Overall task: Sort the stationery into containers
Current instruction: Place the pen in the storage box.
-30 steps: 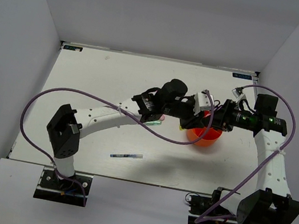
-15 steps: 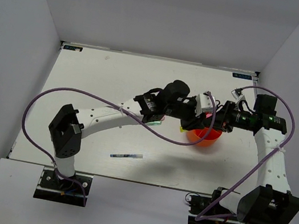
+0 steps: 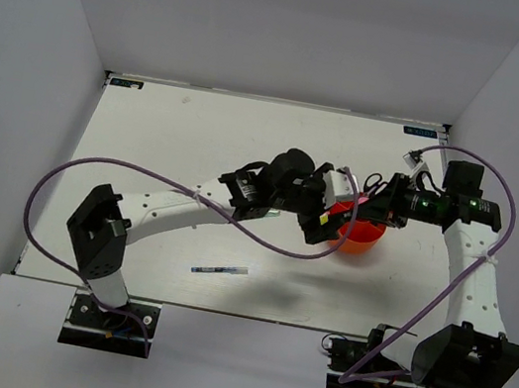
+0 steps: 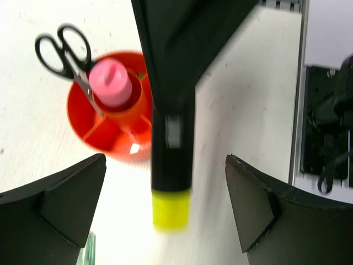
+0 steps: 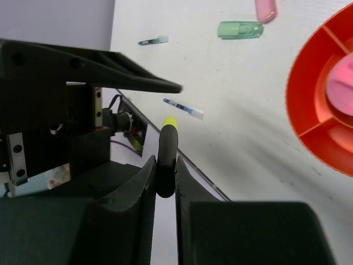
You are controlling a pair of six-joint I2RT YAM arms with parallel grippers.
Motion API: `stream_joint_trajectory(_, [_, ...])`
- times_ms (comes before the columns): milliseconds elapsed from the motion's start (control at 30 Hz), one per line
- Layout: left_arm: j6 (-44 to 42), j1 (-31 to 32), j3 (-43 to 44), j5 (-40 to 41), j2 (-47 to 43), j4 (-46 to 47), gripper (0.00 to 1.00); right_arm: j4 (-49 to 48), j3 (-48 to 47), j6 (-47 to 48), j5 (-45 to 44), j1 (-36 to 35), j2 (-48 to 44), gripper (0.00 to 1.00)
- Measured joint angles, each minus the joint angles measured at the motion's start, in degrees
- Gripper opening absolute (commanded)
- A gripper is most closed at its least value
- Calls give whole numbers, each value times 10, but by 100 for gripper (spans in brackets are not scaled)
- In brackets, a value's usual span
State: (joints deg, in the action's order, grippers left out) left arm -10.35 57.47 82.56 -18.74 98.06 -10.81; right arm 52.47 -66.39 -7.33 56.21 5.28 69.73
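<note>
You are partway through. The cup [image 4: 99, 134] already holds the scissors [image 4: 63, 47], whose handles stick out over its rim, and the pink tube [image 4: 111, 83], which stands in its middle section. One more item is in the air. Your right fingers [image 5: 140, 182] are closed on the black marker [image 5: 167, 141] with the yellow tip, holding it just beside the cup, not over it yet. Your left fingers [image 4: 55, 204] are spread wide and hold nothing. The marker hangs in the gap between them, touching neither.

I judge that this marker is left to do, plus what lies on the counter [image 3: 149, 134] away from the cup. That is a green marker [image 5: 240, 29], a pink marker [image 5: 265, 8] just beside it, and two pens [image 5: 183, 109] farther from the cup.

In the overhead view the arms cover most of the cup's contents and the loose markers. One pen shows plainly there, well apart from the cup. The left wrist view gives you the inside of the cup. Both wrist views show the grip on the black marker, but only the right one shows both of the markers lying out.
</note>
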Motion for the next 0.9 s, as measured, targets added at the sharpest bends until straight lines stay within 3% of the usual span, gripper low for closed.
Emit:
stream_joint_trajectory(267, [-5, 0, -101, 61, -166, -42, 99, 15, -56, 52, -111, 22, -19, 0])
stream_joint_trajectory(433, [34, -7, -129, 148, -303, -121, 99, 17, -115, 115, -229, 26, -26, 0])
stream_joint_trajectory(600, [106, -50, -149, 205, -383, -225, 99, 44, -179, 202, -327, 26, -8, 0])
stream_joint_trajectory(900, [161, -123, -321, 212, -499, -310, 88, 48, -186, 260, -403, 25, 66, 0])
